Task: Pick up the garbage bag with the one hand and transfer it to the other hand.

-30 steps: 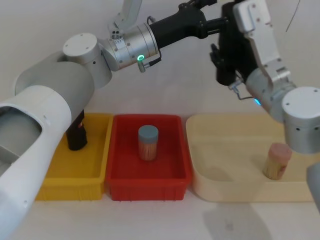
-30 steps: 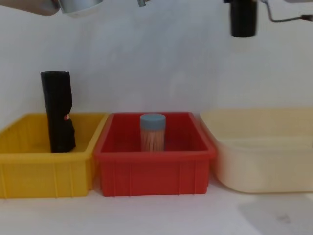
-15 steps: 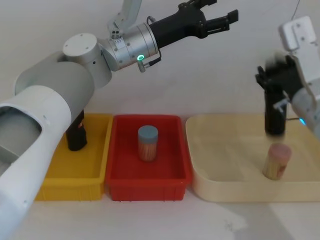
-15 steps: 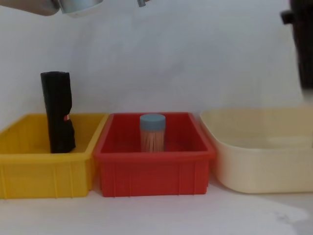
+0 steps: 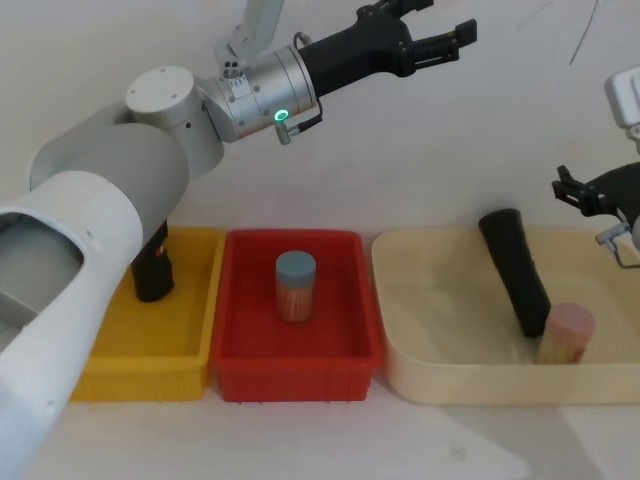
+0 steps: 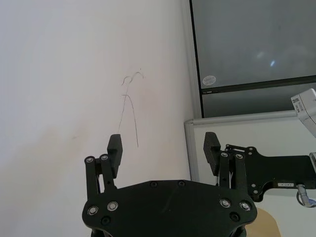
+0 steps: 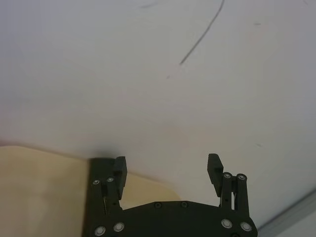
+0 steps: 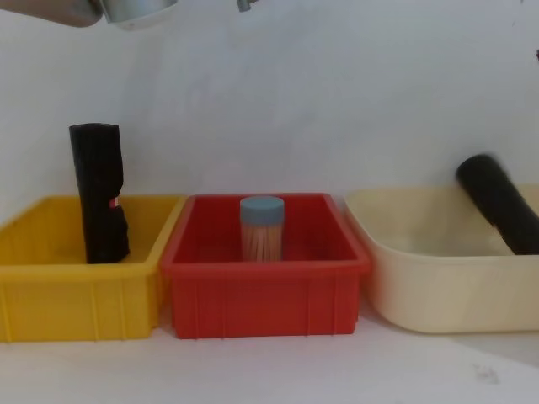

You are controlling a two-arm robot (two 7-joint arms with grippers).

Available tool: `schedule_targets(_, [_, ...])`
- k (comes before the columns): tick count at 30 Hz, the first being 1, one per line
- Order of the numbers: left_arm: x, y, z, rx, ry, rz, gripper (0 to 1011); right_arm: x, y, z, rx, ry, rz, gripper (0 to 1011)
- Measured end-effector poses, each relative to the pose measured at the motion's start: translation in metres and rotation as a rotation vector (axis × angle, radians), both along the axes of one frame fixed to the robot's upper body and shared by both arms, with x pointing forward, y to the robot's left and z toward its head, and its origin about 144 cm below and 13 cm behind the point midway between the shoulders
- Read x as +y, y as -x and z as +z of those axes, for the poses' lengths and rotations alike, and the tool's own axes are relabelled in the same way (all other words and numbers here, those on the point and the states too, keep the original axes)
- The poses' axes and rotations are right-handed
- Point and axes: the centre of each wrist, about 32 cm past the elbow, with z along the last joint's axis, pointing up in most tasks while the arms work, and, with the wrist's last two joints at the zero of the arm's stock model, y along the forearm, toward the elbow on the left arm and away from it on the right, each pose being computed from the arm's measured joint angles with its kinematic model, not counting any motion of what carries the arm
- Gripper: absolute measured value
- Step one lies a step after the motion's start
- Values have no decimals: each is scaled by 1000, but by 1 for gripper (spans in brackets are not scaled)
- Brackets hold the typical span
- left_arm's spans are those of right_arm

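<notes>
Right of centre in the head view: garbage bag [image 5: 517, 270], black roll, leaning tilted inside the cream bin [image 5: 440, 375], its lower end beside the pink-lidded jar [image 5: 566, 332]. At the right edge: right gripper [image 5: 598, 190], fingers spread, empty, above and apart from the bag. Across the top: left gripper [image 5: 447, 38], fingers spread, empty. Centre: red bin [image 5: 295, 372] with blue-lidded jar [image 5: 296, 285]. Left: yellow bin [image 5: 150, 372].

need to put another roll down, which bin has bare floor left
The cream bin has bare floor on its red-bin side; the garbage bag and pink-lidded jar crowd its middle. The red bin is free around the blue-lidded jar.
</notes>
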Motion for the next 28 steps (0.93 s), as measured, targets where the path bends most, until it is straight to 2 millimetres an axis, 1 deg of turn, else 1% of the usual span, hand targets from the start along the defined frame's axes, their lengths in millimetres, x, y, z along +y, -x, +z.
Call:
schedule_targets(8, [0, 0, 0, 0, 0, 0, 1001, -6, 5, -1, 11, 8, -25, 1004])
schedule_targets(28, [0, 0, 0, 0, 0, 0, 1001, -10, 8, -2, 20, 14, -43, 1004])
